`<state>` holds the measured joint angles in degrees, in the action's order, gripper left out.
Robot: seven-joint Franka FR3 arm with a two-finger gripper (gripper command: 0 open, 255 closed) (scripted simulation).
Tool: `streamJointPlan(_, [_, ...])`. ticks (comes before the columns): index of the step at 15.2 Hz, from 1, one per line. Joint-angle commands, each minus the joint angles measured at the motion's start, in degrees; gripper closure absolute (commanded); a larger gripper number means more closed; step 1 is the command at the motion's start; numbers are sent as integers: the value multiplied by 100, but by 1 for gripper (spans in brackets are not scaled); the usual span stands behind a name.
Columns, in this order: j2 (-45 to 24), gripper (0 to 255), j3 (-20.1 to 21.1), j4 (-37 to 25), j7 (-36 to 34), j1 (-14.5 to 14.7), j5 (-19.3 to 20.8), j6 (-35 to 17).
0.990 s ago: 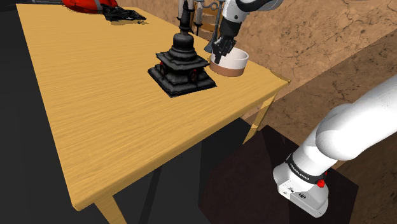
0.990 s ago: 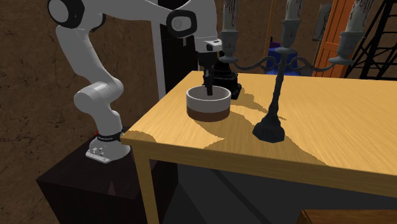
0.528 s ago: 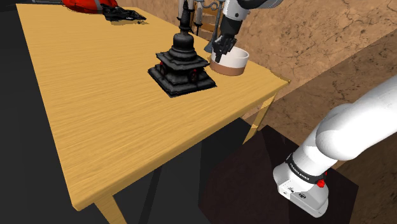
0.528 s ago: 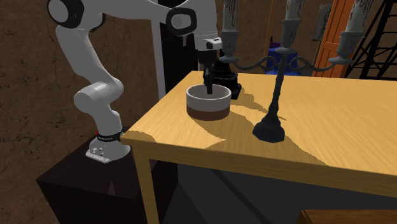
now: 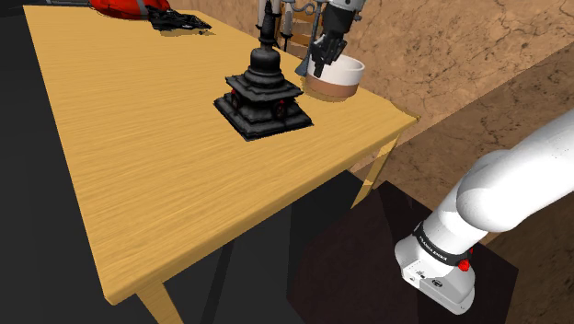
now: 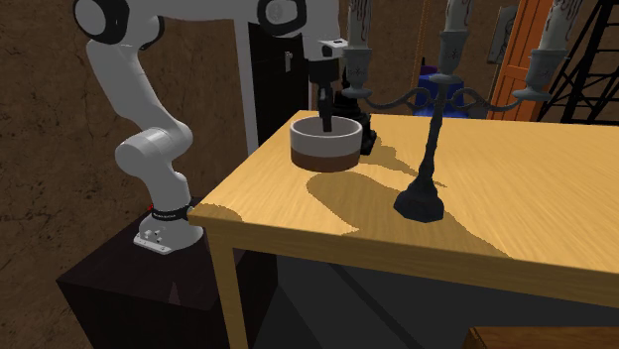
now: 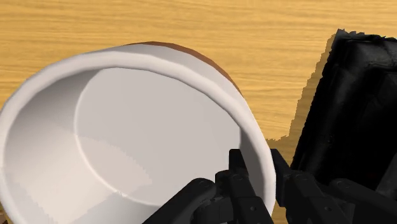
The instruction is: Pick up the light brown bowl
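One bowl [image 5: 344, 79], one statue [image 5: 265, 94], one candelabra [image 6: 419, 202]

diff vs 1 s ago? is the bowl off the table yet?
The gripper, shut on the rim of the white, brown-based bowl, has risen and carried the bowl just clear of the wooden table; a shadow now shows beneath it. The black stupa figurine and black candelabra have not moved.

Table [image 5: 138, 138] top is evenly bright in the shoulder view, dimmer in the second exterior view. There, hard-edged shadows of bowl [image 6: 317, 151] and candelabra [image 6: 419, 203] lie on the table. Wrist view: jagged, stair-stepped shadow edge on table beside statue [image 7: 356, 95]. Everything sharp.
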<state>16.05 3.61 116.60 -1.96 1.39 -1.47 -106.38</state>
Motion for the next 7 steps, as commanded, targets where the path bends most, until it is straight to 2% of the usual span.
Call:
streamJointPlan(1, [-11, 255, -2, -165, 0, -2, 3, 152])
streamJointPlan(7, [-42, 255, -5, -516, -5, -4, 7, 472])
